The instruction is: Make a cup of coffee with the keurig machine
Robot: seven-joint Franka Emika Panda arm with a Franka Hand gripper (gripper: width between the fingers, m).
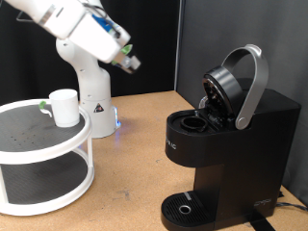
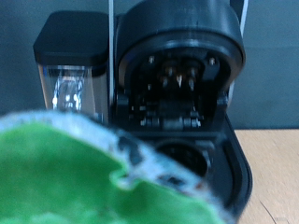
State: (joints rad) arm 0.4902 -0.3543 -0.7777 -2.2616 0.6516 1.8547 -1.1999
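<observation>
Hardly anything here can be read. The keurig machine (image 1: 229, 144), at the right of the exterior view, has a small pale mark on the front of its black body at the left edge, too tiny and blurred to make out. Left of the middle of the frame, the robot base (image 1: 94, 104) bears a small dark triangular sign, its content illegible. The wrist view shows no lettering at all.

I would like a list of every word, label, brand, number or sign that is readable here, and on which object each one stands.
None can be read with certainty.
keurig machine: a small pale mark on its front, too blurred to read.
Robot base: a small dark triangular sign, its content too small to read.
cup: plain white, no text.
</observation>
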